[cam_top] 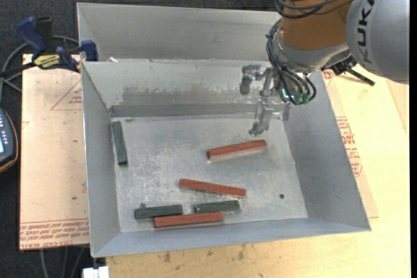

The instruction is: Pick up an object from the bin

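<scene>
My gripper [258,126] hangs in the back right part of the bin, under the orange wrist cover. Its tip is just above the right end of a red-brown flat bar [236,150], which lies slightly slanted on the bin floor. I cannot tell whether it touches the bar. A second red bar [212,188] lies a little nearer the front, apart from the first.
Near the front wall lie two dark green bars [158,211] [216,207] and another red bar [188,220], close together. One more dark green bar [119,142] lies along the left wall. The arm reaches in over the bin's right rim.
</scene>
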Robot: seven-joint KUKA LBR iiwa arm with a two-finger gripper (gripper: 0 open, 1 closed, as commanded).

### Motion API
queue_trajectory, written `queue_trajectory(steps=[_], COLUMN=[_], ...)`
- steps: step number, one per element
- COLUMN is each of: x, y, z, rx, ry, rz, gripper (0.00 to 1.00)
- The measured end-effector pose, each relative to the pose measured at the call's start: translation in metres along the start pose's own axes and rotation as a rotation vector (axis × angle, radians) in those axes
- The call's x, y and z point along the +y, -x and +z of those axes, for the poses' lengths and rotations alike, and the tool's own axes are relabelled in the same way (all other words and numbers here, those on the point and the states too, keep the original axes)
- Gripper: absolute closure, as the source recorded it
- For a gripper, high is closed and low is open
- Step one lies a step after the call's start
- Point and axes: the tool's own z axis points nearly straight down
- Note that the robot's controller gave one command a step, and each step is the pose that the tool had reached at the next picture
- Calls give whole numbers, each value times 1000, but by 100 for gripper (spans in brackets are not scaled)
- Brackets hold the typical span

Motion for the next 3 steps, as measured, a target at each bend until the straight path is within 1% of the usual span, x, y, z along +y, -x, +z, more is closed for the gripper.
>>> queue_trajectory(steps=[1, 2, 3], x=[54, -15, -10], y=[-17, -2, -2], z=[178, 173, 172], rx=[0, -10, -9], ry=[1, -3, 0], rz=[-163, -111, -117], gripper=[0, 0, 100])
